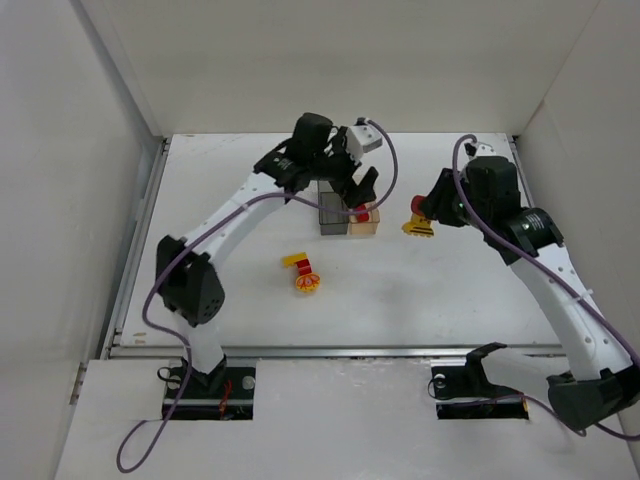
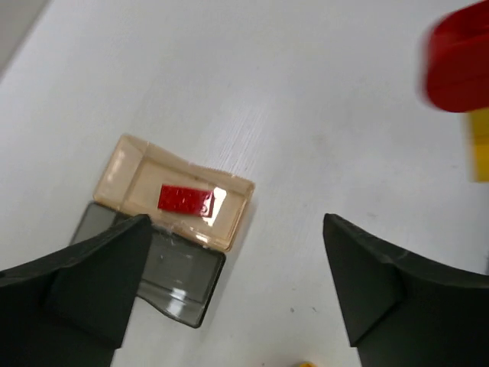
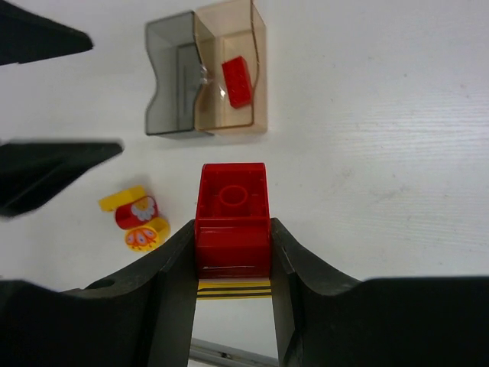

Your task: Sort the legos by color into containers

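Note:
The two joined containers stand at the table's middle back: a smoky grey bin (image 1: 331,213) and an orange-tan bin (image 1: 366,220). A flat red lego (image 2: 186,200) lies in the tan bin (image 2: 126,172); the grey bin (image 2: 177,279) looks empty. My left gripper (image 1: 356,196) hovers open and empty over the bins (image 2: 237,264). My right gripper (image 1: 420,216) is shut on a red lego (image 3: 231,218) with a yellow striped piece (image 3: 234,288) under it, held right of the bins. A cluster of yellow and red legos (image 1: 303,272) lies on the table, also in the right wrist view (image 3: 136,222).
White walls enclose the table on the left, back and right. The left arm reaches diagonally across the table's left half. The left gripper's dark fingers (image 3: 53,164) show at the left of the right wrist view. A metal rail (image 1: 330,350) runs along the front edge.

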Controlling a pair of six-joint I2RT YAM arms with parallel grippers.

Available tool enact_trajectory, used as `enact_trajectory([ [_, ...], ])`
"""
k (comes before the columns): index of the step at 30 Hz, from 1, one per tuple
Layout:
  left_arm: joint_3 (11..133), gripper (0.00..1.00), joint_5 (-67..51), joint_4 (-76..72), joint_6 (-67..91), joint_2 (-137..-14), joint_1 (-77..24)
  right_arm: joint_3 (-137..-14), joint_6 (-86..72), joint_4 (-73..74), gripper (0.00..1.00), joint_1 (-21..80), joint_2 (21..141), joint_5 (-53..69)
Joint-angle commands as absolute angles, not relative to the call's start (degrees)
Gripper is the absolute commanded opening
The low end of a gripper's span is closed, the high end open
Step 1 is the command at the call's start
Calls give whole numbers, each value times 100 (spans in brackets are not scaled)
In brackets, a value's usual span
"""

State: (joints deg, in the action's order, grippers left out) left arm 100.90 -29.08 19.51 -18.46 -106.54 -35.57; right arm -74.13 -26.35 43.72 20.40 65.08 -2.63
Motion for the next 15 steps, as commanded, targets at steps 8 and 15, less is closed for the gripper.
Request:
enact_trajectory([
  [8, 9457, 100, -4124, 1608, -731, -9114, -4465, -7163, -3875, 2874, 0, 2645, 5959, -342],
  [15, 9316, 100, -2728, 1661, -623, -9053, -4983, -7163, -4350, 2996, 0, 3120, 5714, -861],
])
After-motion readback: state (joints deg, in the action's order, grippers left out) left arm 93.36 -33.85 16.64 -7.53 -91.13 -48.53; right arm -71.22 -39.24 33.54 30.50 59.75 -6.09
